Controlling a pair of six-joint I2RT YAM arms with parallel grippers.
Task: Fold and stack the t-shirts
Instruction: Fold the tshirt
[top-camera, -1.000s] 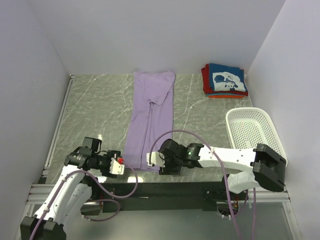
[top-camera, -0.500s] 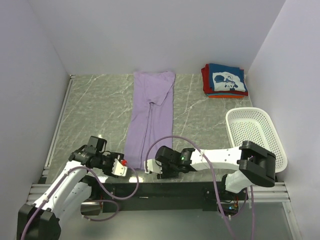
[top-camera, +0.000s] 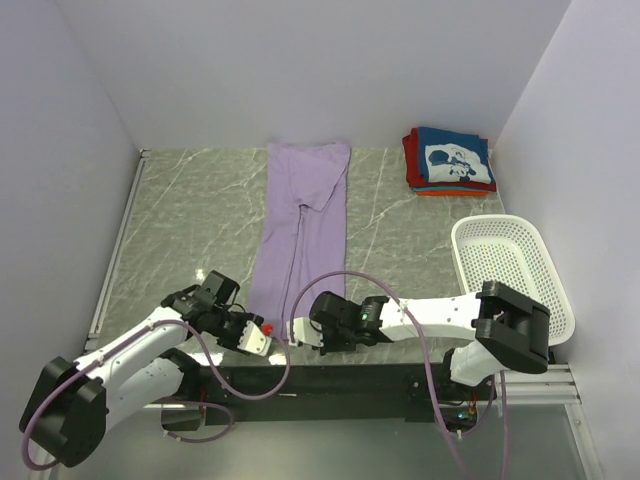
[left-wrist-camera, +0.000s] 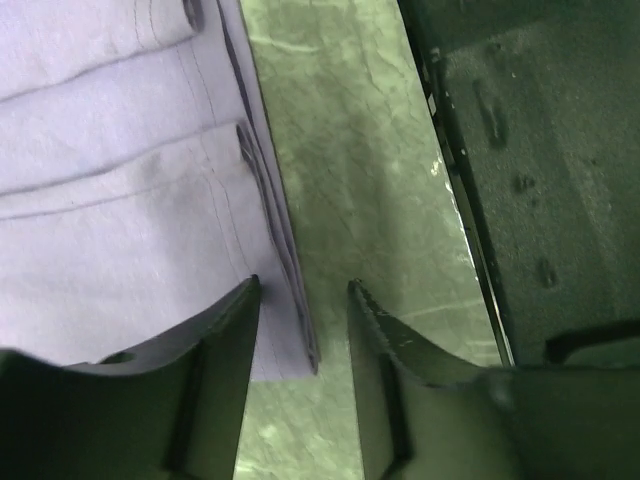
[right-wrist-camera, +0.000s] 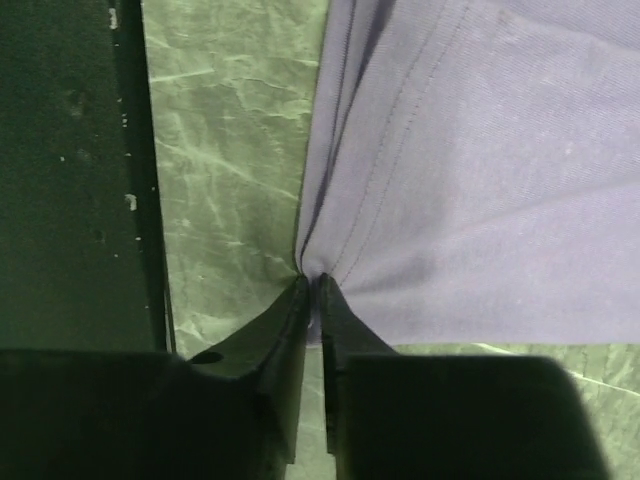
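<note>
One purple tee (top-camera: 300, 225): flat on table (top-camera: 190, 220), folded lengthwise into a narrow strip, running mid-table from far edge to near edge; near hem just short of the black front rail (top-camera: 330, 375).
Left gripper (left-wrist-camera: 303, 290): low at near-left corner of purple tee; jaws partly apart, astride the layered near hem; cloth edge in the gap, no pinch visible.
Right gripper (right-wrist-camera: 312, 283): low at near-right corner of purple tee; jaws all but closed, cloth nipped between the tips; creases fanning out from the pinch.
Both grippers, top view: close together at the near hem, left (top-camera: 262, 337), right (top-camera: 297, 328).
Stack (top-camera: 450, 165): far right corner of table, well apart from purple tee; folded navy tee (top-camera: 455, 155) with white print on top, red tee (top-camera: 411, 158) under it, orange tee (top-camera: 440, 192) showing at the bottom edge.
Basket (top-camera: 497, 218): white, perforated, at right side of table, near side of stack.
</note>
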